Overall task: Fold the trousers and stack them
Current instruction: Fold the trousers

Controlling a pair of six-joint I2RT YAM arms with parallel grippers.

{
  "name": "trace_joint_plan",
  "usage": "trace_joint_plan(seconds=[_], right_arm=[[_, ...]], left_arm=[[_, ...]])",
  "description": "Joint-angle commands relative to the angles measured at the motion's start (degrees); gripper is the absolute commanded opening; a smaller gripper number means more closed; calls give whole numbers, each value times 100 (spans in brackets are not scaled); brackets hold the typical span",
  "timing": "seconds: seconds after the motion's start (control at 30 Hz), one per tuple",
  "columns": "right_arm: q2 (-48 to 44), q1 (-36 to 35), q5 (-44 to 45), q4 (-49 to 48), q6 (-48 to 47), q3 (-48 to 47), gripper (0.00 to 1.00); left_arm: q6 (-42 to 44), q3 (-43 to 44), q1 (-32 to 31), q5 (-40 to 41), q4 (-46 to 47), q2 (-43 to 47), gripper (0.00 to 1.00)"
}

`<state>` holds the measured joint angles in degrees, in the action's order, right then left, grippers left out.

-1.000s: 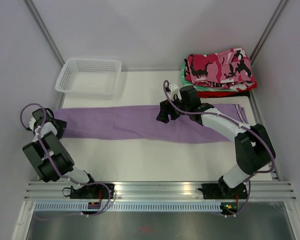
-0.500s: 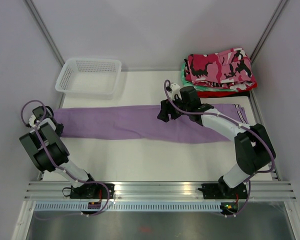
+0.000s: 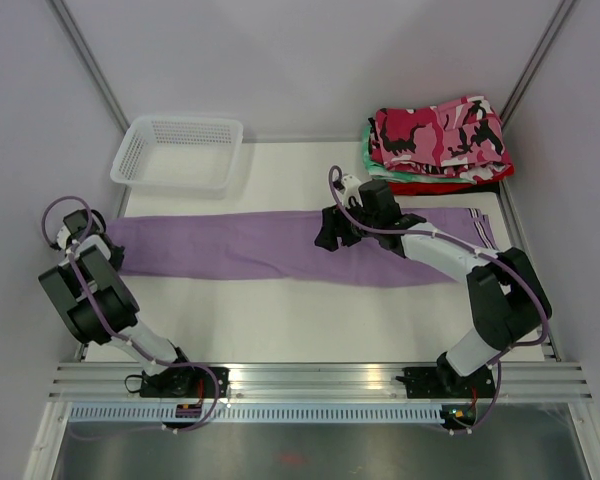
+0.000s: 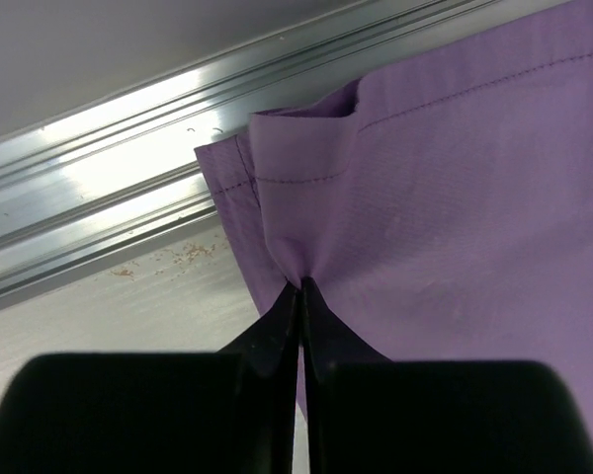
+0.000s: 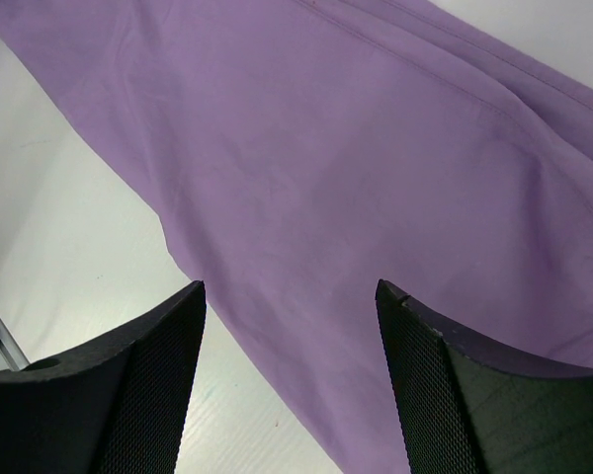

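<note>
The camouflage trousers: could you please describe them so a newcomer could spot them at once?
On the white table, go to the far right corner, where folded clothes are piled. The camouflage trousers lie on top, the only piece patterned in pink, white and black, above a green-and-white garment and a red garment, unlike the plain lilac trousers spread across the table.

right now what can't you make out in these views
- Top view: the left tool is hidden behind the left arm; its pinch on the lilac trousers shows only in the wrist view.
- Top view: the right tool tips show over the lilac trousers; contact with the fabric is unclear.
- Top view: garments beneath the camouflage trousers show only edges.
</note>
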<state>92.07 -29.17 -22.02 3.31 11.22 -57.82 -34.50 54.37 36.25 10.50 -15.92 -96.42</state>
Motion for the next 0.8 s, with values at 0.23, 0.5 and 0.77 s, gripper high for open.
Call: trace_joint_plan(seconds=[0.23, 0.5, 0.77], right_arm=[[-269, -36, -109, -199, -147, -45, 77], [-287, -36, -118, -481, -50, 69, 77], [-356, -36, 13, -349, -217, 78, 77]], left_arm=[[488, 346, 40, 681, -280, 107, 89], [1217, 329, 163, -98, 194, -122, 89], [1639, 680, 225, -804, 63, -588, 81]])
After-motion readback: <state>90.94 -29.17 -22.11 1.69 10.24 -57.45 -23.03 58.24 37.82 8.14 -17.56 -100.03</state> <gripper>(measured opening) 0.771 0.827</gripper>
